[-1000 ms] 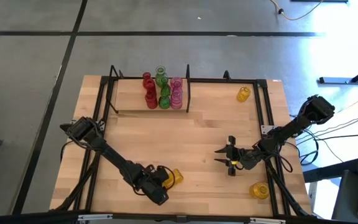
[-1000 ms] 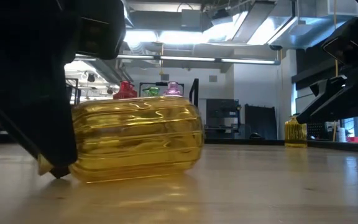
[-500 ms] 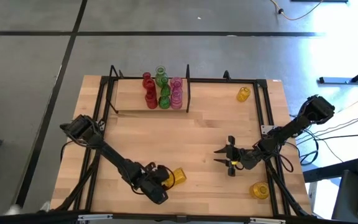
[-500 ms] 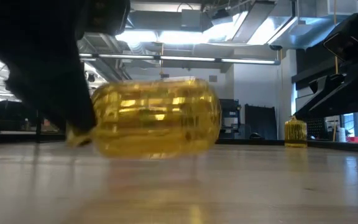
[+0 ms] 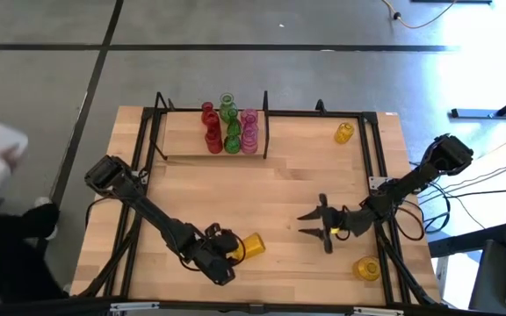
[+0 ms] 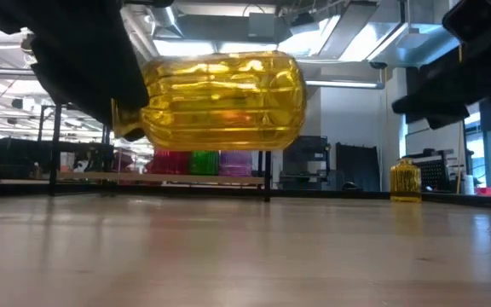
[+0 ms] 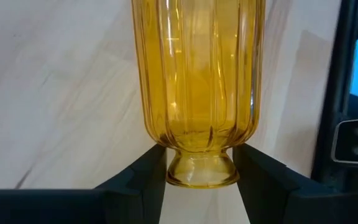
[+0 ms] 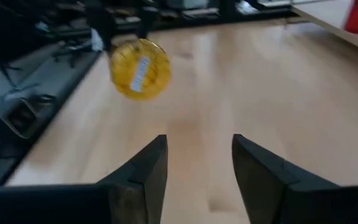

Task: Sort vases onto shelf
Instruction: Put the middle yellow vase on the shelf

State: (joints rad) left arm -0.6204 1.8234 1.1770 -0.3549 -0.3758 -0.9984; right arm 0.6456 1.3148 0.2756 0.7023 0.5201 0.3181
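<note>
The left gripper (image 7: 197, 165), at the worktop's (image 5: 279, 197) near left, pinches a yellow vase (image 5: 251, 247) by its narrow neck between its jaws, carrying it on its side clear of the wood, probably to reach the shelf (image 5: 183, 145); that shelf, far left, holds red, green and pink vases (image 5: 228, 128) in rows. The right gripper (image 8: 197, 165) hovers mid-right, jaws spread and empty; two more yellow vases stand far right (image 5: 344, 132) and near right (image 5: 366, 269).

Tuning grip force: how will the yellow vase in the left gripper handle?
Yellow vase looks smooth and glassy, so probably slippery. Left gripper pinches only its narrow neck with the vase held sideways off the table, so it may swing. Its round ribbed body would likely roll if dropped.
</note>
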